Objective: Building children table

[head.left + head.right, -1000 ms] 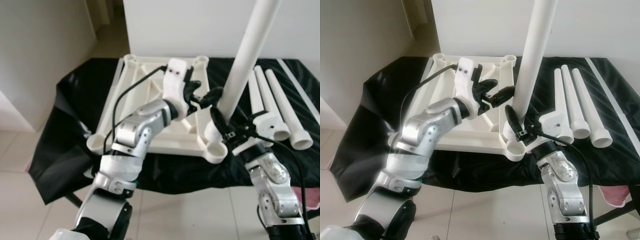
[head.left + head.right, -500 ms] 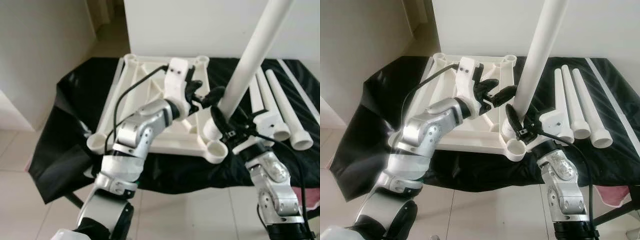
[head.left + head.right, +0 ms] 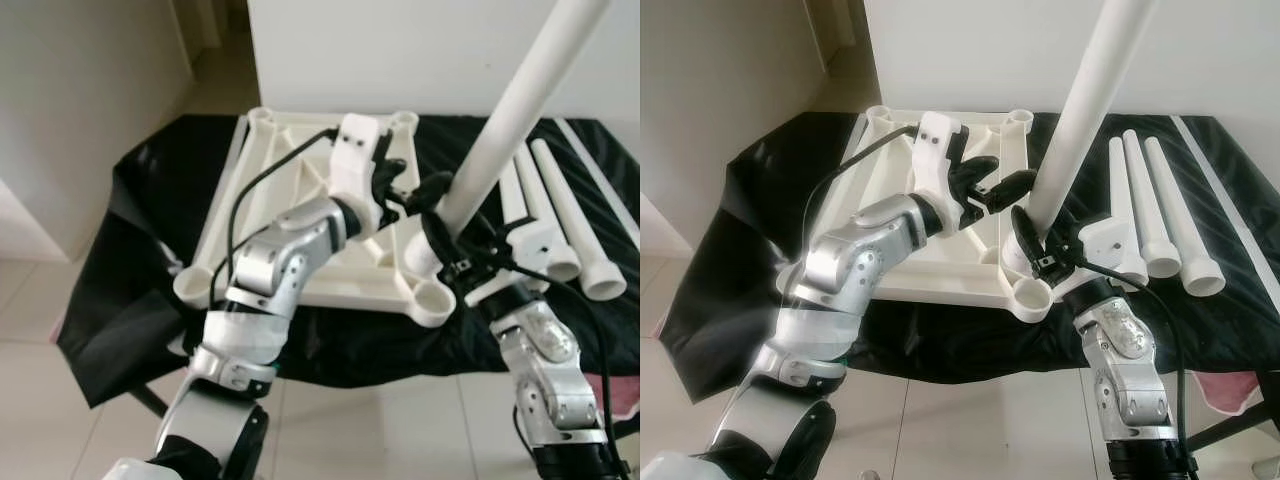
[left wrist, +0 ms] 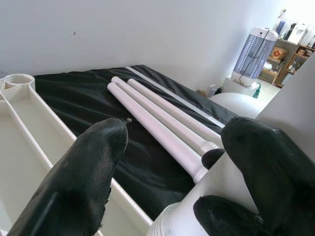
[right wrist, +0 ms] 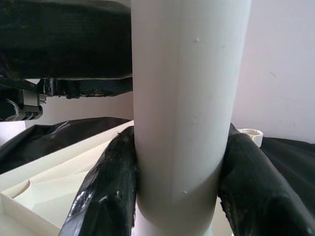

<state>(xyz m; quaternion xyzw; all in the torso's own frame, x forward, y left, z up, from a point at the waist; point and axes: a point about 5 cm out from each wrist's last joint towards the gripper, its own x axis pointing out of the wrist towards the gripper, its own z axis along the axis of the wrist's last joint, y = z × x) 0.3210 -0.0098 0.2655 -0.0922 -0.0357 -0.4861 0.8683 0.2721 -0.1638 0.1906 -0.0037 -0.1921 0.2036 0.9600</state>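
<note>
One leg in hand: we hold the white table leg [image 3: 1080, 130] with our right claw [image 3: 1032, 250], fingers pinched on its lower end beside an empty near-corner socket of the upturned tabletop [image 3: 940, 270]; the leg leans away to our right rather than standing straight.
Left claw: our left claw [image 3: 995, 190] hovers just beside the leg's base with fingers spread, touching nothing that we can see.
Risk, tilt: we judge the leaning leg may cross-thread or jam in the socket if we push or turn it at this angle.
Risk, slip: the leg is smooth and glossy, so our rubbery black fingers [image 5: 110, 187] could slide round it instead of turning it.
Risk, shift: the light plastic top lies on a slick black cloth [image 3: 750, 200] over the desk, and could skate if we press sideways.
Spare legs: three more legs [image 3: 1160, 215] lie side by side on the cloth to our right, near the right arm.
Shapes: the legs are long tapered tubes with flared collars; the tabletop is a ribbed square with round corner sockets.
Materials: everything white looks like moulded hard plastic.
</note>
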